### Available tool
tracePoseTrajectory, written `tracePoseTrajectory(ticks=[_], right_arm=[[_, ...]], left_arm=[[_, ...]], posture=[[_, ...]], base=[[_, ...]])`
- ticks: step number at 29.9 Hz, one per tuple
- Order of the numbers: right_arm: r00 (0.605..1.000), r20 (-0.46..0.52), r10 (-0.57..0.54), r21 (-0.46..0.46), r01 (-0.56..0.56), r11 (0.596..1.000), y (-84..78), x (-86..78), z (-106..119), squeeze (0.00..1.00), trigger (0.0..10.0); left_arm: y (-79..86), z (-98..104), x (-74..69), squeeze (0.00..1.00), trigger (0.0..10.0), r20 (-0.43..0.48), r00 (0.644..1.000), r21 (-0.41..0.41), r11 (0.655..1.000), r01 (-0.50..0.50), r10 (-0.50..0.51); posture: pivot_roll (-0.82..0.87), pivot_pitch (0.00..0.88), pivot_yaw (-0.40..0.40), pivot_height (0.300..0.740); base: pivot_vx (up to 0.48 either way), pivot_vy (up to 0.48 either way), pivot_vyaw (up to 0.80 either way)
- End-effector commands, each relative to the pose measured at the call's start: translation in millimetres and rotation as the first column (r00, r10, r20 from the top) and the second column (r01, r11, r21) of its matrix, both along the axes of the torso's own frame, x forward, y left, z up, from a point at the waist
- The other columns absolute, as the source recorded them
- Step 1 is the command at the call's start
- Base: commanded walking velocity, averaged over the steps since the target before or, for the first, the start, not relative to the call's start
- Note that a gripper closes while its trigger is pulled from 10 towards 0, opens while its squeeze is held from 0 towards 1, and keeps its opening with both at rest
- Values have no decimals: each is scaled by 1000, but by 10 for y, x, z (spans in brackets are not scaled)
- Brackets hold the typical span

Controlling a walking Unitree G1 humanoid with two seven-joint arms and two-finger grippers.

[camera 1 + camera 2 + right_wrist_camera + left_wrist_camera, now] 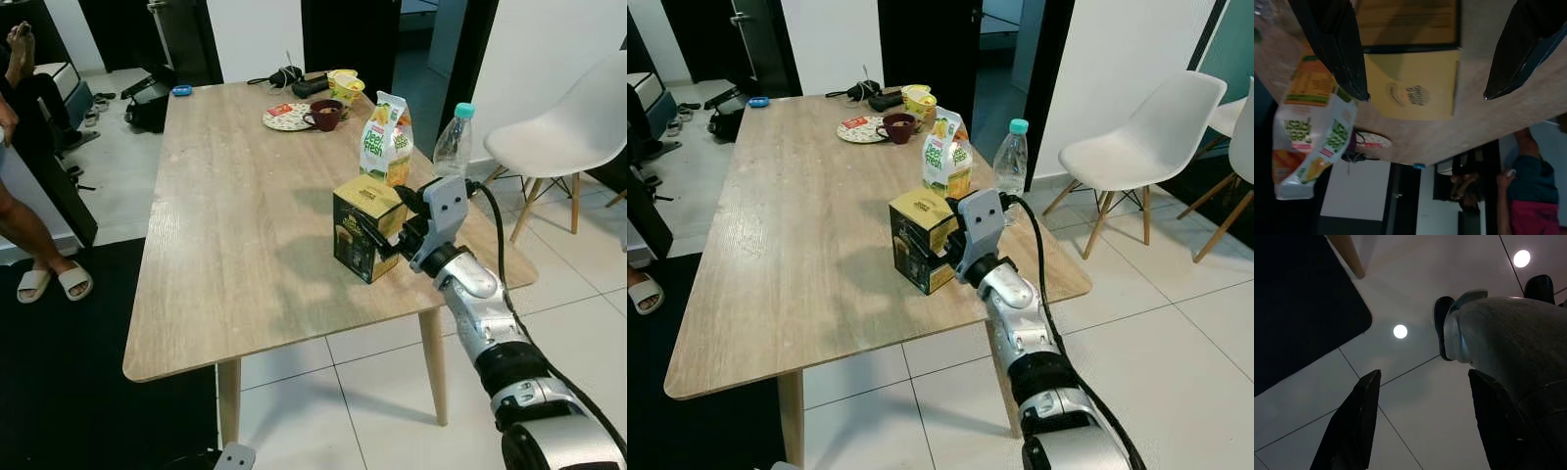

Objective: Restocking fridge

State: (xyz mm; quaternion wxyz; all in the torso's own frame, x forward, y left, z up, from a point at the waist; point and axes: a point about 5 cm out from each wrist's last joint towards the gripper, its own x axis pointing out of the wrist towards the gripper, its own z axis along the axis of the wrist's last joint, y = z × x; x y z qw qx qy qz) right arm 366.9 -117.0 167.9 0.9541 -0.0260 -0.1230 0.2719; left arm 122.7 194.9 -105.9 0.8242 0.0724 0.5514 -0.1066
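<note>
Straddling a boxy yellow-topped carton (367, 227), spread fingers (1334, 46).

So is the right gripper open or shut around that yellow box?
Open: the right gripper has its jaws spread wider than the yellow box, touching nothing.

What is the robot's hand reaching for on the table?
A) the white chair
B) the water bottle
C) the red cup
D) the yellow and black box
D: the right gripper is at the yellow and black box, its open fingers either side of it.
</note>
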Motion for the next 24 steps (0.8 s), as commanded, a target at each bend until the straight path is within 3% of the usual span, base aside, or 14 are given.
tracePoseTrajectory(ticks=[1, 7, 13, 20, 23, 24], right_arm=[[1000, 9, -11, -5, 11, 1000, -16, 20, 15, 0, 10000], [999, -16, -44, 23, 45, 999, -114, 46, -8, 0, 10000], [983, -98, -153, 136, 166, 977, -310, 111, -36, 0, 10000], [969, -149, -199, 249, 231, 940, -461, 149, -18, 0, 10000], [960, -178, -216, 226, 253, 941, -501, 157, -54, 0, 10000], [951, -196, -239, 161, 271, 949, -514, 157, -107, 0, 10000]], left_arm=[[-1, -11, -34, 0, 10000, -14, 1000, -1, 1000, 4, -5], [0, -12, -38, 0, 10000, -15, 1000, 0, 1000, 5, -5], [-2, -14, -45, 0, 10000, -17, 1000, 1, 1000, 10, -10], [-5, -16, -51, 0, 10000, -19, 1000, 2, 1000, 14, -14], [-6, -16, -51, 0, 10000, -18, 1000, 1, 1000, 14, -14], [-8, -15, -45, 0, 10000, -17, 1000, 0, 1000, 13, -13]], posture=[[49, 0, -14, 740], [52, 0, -19, 740], [50, 0, -20, 740], [52, 0, -21, 740], [51, 0, -21, 740], [50, 0, -20, 740]], base=[[0, 0, 0], [0, 0, 0], [0, 0, 0], [0, 0, 0], [0, 0, 0], [0, 0, 0]])
